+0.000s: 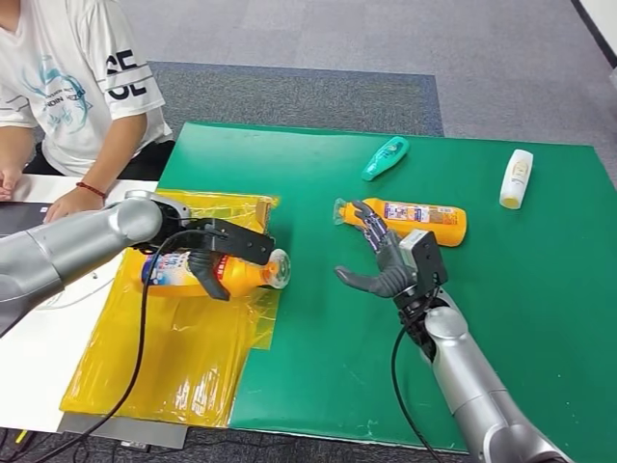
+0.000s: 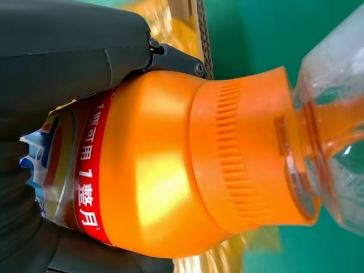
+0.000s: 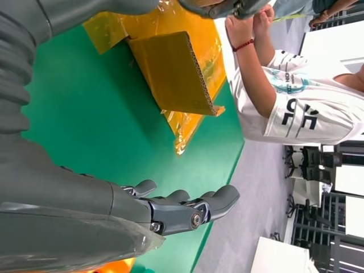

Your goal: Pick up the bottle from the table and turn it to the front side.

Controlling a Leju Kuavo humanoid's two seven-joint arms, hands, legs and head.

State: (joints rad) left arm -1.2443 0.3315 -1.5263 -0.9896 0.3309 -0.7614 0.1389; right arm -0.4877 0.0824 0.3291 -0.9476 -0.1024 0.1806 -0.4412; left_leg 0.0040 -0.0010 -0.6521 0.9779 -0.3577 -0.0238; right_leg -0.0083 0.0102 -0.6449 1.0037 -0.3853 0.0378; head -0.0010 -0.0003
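Two orange bottles noted; one gripped by left robot hand (image 1: 218, 253), right robot hand (image 1: 378, 258) open and holding nothing.

Held orange bottle (image 1: 218, 273) lying sideways in the left grasp, over the yellow plastic sheet (image 1: 174, 367) at the edge of the green surface (image 1: 335, 367); clear cap (image 1: 279, 268) pointing toward the right robot hand. Label (image 2: 88, 170) partly hidden under the fingers. Second orange bottle (image 1: 418, 221) lying flat just beyond the right fingertips; teal bottle (image 1: 385, 157) and white bottle (image 1: 516, 178) farther back. Person (image 1: 72, 87) seated at the far left corner. Risks judged: smooth rounded body liable to slip or roll during turning; grip covering the label, so front side hard to confirm; clear cap possibly loosening if pressed.
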